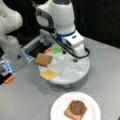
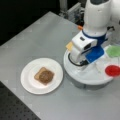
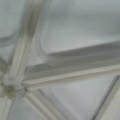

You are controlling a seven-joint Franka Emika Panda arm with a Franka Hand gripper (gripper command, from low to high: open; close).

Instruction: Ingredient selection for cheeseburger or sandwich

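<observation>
The gripper itself didn't really show; the arm's wrist (image 1: pixel 75 43) was dropped low over the white divided tray (image 1: pixel 82 68), and the wrist view only caught the tray's ribs (image 3: pixel 67 75) and bare compartments up close, so whether the gripper was apart or together, can't tell. Nothing looked held. On the tray's left side sat a toast slice (image 1: pixel 43 59) and the cheese square (image 1: pixel 48 74), with the green leaf piece (image 1: pixel 57 49) farther back and the red disc (image 2: pixel 112 70) in a front view's right. Nearer, the white plate (image 1: pixel 58 106) on the tabletop (image 1: pixel 25 100) already carried toast (image 1: pixel 71 114) with the patty (image 1: pixel 77 107) on top. So roughly halfway: cheese and top slice left.
</observation>
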